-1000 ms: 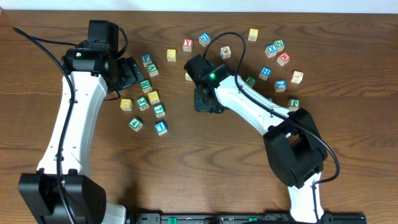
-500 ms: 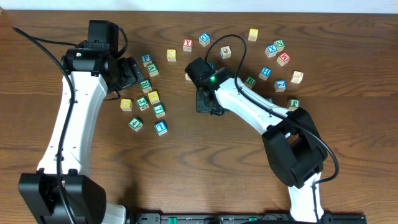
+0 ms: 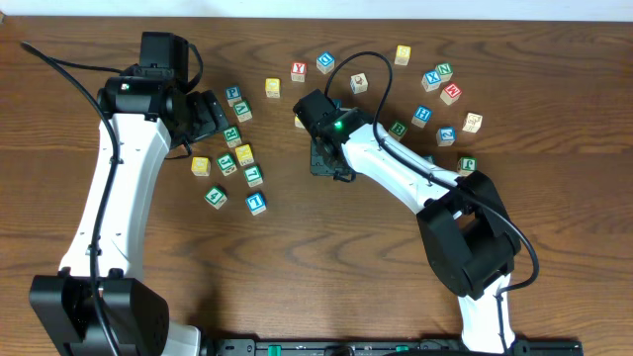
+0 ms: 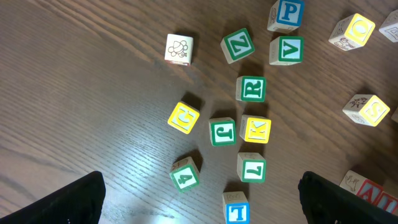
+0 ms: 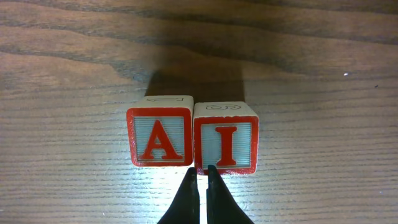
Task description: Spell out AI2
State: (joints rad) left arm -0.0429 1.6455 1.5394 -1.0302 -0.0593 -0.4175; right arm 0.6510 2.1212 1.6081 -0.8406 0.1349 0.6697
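At the right pincer: clenched tip to tip, grasping nothing, tips just short of the seam between two red-framed cubes. In the right wrist view, side by side and touching on the worktop: A cube on the left, I cube on the right, both with letters face up and front edges in line. From overhead, covered by the right pincer near the middle of the worktop.

At the left pincer: released, spread wide, grasping nothing, over the far left part of the worktop above a loose cluster of cubes. In the left wrist view below it: green R, green J, yellow K, green L, green 4, blue 1.

Farther right on the worktop, more cubes scattered well apart from the A and I pair; blue 2 not to be made out for certain among them.
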